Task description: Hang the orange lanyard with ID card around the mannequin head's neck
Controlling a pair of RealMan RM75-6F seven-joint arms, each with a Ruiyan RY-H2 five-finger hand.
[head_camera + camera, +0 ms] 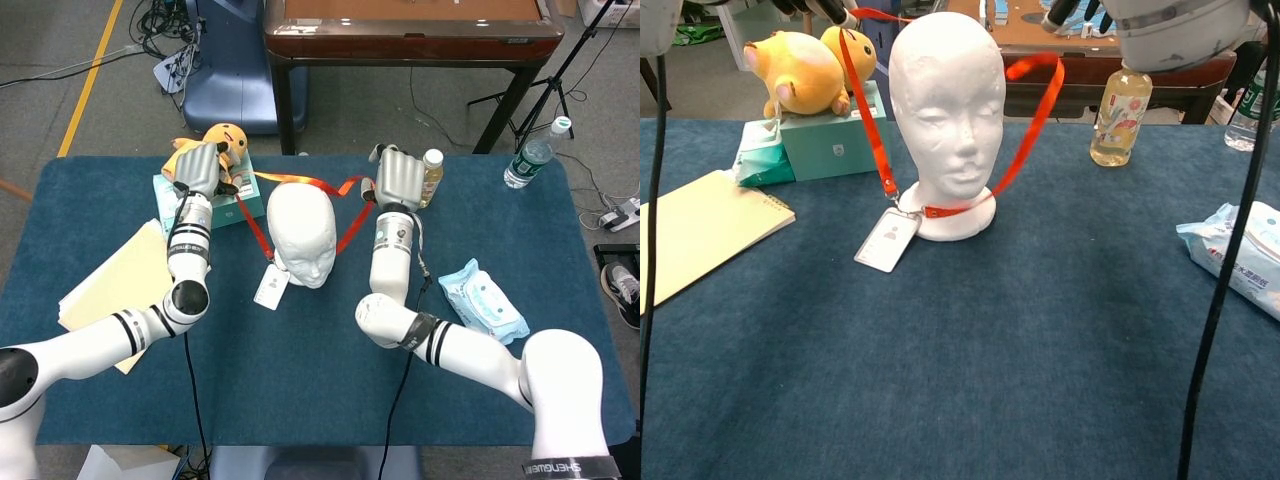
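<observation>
Head view: high above the near edge, looking steeply down over both arms onto the whole blue table (300, 400), with floor and a wooden table (410, 30) beyond. Chest view: lower, well above the tabletop, looking down at a slant across the table (970, 380), close to the mannequin head (945, 110). Shared by both: mannequin head (302, 235), lanyard (350, 225), plush toy (225, 140), bottle (431, 178), yellow notepad (110, 285), wipes pack (485, 298).
</observation>
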